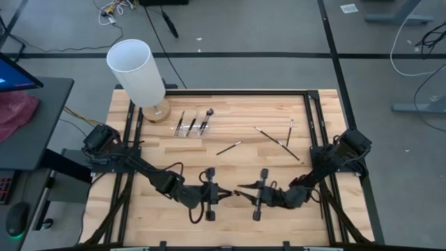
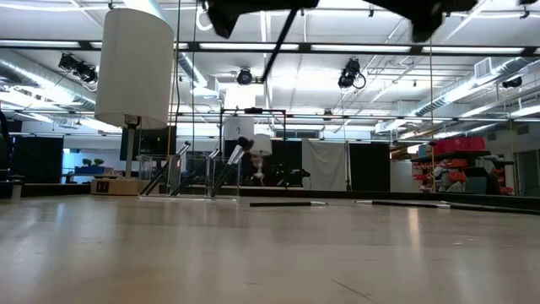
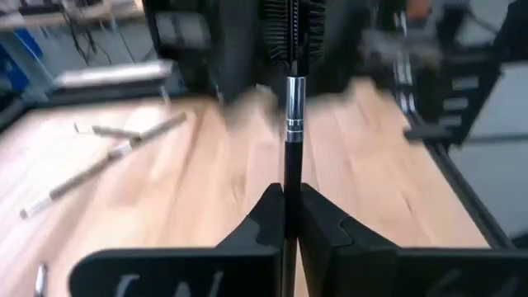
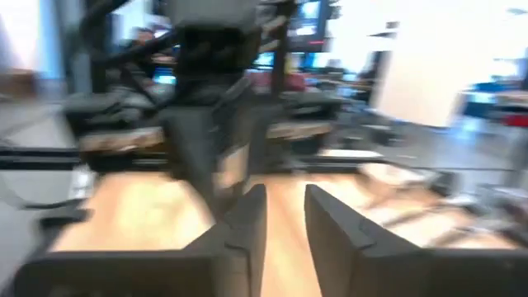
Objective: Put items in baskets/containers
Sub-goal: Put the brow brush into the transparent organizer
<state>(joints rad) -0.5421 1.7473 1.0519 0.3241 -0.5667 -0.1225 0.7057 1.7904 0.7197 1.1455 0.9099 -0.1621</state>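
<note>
- White cylinder (image 1: pixel 136 70) on a round wooden base stands at the tabletop's (image 1: pixel 167 157) far left corner.
- Clear holder (image 1: pixel 192 127), nearly invisible, has three brushes standing in it.
- Left pincer (image 1: pixel 227 193), near edge, is clenched on a thin dark brush (image 3: pixel 290 132) with a silver ferrule; its bristles are blurred.
- Right pincer (image 1: pixel 242 194) faces it, fingers parted, empty.
- Loose brushes (image 1: pixel 277 141) lie on pale wood at right.

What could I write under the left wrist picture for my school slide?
The left tool pinches a thin black makeup brush with a silver band, bristles pointing away over the light wooden table.
</note>
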